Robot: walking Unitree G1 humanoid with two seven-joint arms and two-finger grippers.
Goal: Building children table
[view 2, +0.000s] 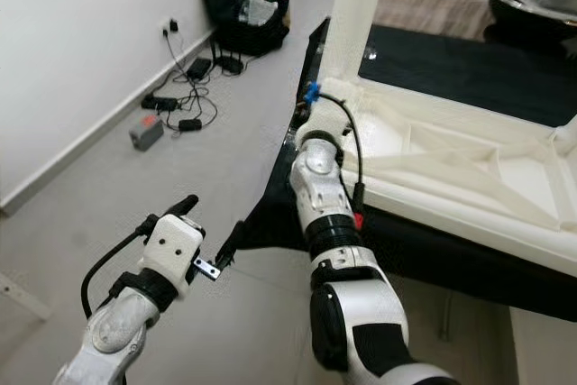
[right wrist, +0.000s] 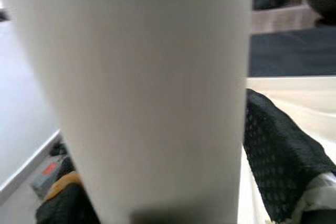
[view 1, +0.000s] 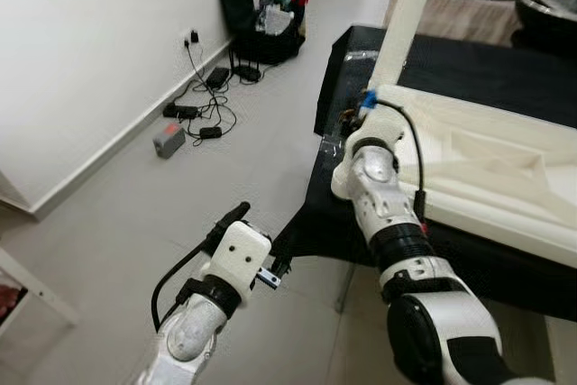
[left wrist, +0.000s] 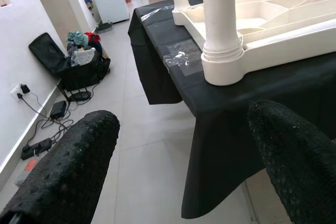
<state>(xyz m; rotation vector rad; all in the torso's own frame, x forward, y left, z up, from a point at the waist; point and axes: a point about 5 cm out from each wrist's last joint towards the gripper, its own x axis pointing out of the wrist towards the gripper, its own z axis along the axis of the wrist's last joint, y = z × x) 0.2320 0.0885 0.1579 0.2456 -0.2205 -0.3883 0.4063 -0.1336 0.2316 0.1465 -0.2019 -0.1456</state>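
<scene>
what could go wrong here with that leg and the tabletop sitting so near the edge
The right gripper clasps the upright white plastic table leg; pushing sideways could tilt it in its corner socket. The upturned white plastic tabletop lies near the edge of the black cloth-covered table, so it might slide off. The left gripper isn't bracing it.

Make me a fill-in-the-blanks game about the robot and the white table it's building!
1. The white table top lies upside down on a ____ cloth.
2. The right gripper is closed around the white table ____.
3. The left gripper has its fingers ____ and holds nothing.
4. The cables and chargers lie on the floor beside the ____.

Missing words: black; leg; open; wall
</scene>
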